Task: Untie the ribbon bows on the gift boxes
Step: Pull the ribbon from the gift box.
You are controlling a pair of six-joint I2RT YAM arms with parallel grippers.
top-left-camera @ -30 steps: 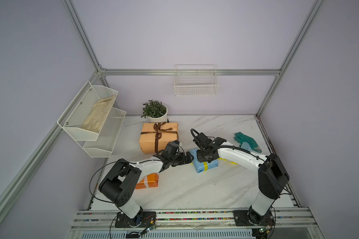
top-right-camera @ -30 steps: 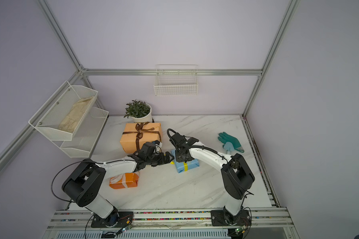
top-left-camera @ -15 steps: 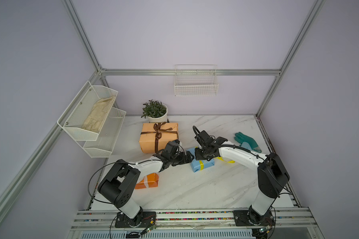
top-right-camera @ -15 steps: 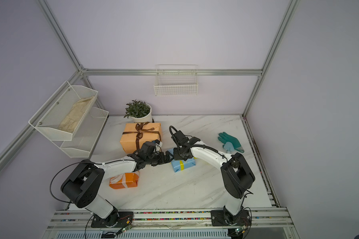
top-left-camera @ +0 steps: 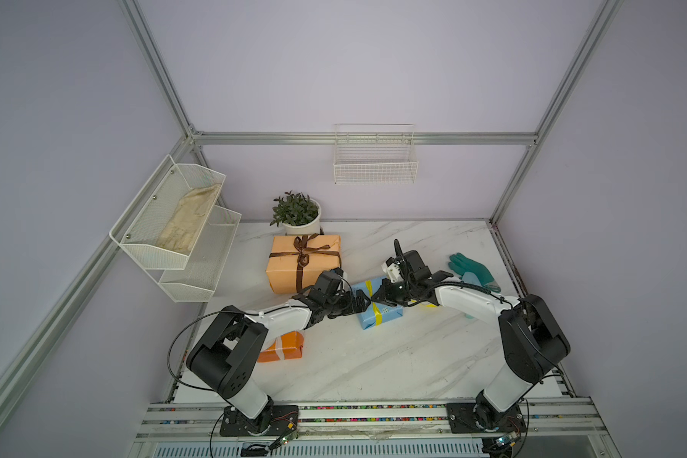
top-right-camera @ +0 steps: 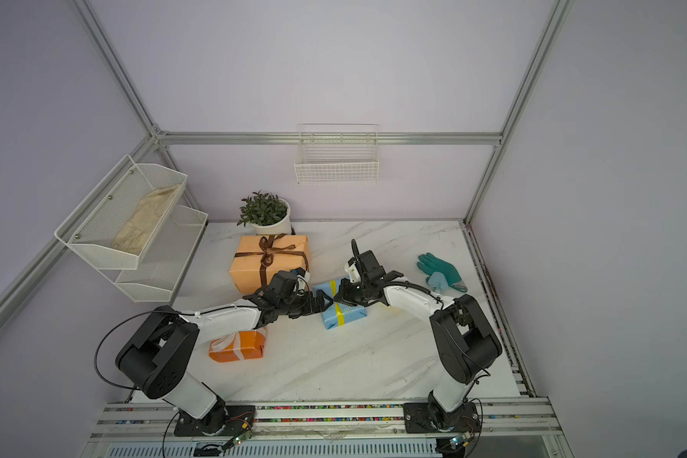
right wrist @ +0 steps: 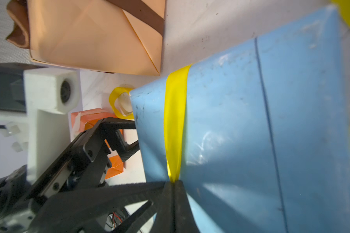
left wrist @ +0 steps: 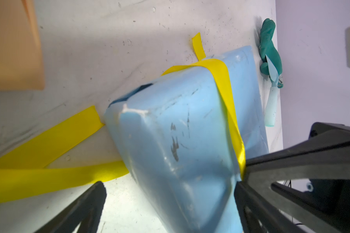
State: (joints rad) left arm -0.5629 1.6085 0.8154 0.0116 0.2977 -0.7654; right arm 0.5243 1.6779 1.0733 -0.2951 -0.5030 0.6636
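While right gripper (right wrist: 173, 184) was clenched on yellow ribbon (right wrist: 174, 121) at edge of light blue box (top-left-camera: 387, 313), left gripper (top-left-camera: 358, 304) stood released, astride box's left end. Box lay mid-table, between both arms. Band ran straight ahead of right pincer; pull rightward seemed due.

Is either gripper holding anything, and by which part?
The right gripper is shut on the yellow ribbon, pinching the band that crosses the light blue box, at the box's edge. The left gripper stands open at the box's end, holding nothing.
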